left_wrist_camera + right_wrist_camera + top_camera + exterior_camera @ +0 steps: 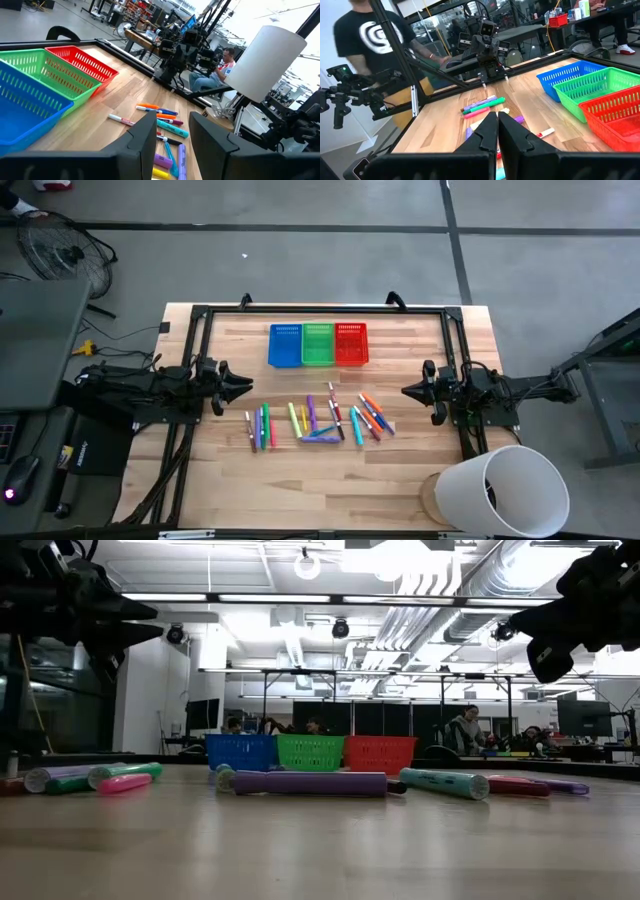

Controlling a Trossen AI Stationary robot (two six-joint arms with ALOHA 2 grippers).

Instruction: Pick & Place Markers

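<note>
Many markers (pixel 318 421) lie touching, so we judge the parted left gripper (pixel 244 384) or closed, empty right gripper (pixel 407 391) may nudge neighbours.

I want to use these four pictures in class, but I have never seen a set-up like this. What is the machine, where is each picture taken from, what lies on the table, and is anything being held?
This is a robot with two dark arms at a wooden table. One picture looks straight down from above, one looks level across the tabletop, and two come from cameras on the arms' wrists.

From above, the left gripper hangs over the table's left side and the right gripper over its right. The left one's fingers stand apart; the right one's fingers are pressed together. Neither holds anything.

Between them lie the markers, scattered in mixed colours. Behind these stand three mesh baskets in a row: a blue basket, a green basket and a red basket, with no markers showing in them. A white cylinder stands at the table's corner. People show in the room behind.
</note>
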